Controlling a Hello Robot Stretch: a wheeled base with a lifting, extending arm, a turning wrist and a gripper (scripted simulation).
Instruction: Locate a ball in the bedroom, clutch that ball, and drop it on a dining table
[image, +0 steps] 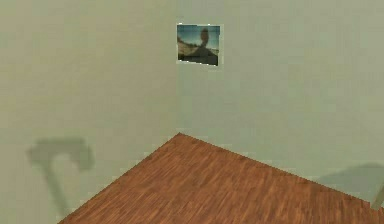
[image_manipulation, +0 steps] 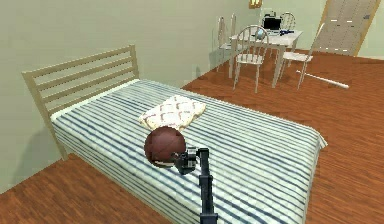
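Bedroom, striped bed | brown ball near pillow | gripper at it, probably for the grab, can't tell how open or whether it's holding | dining table far back, drop spot

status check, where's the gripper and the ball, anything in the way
Gripper at the ball on the bed, can't tell if it holds it. Pillow just behind the ball. Dining table with chairs at the room's far end.

Arm — a dark square bar rising from the bottom edge, just right of centre; the jaws sit left of its far end.
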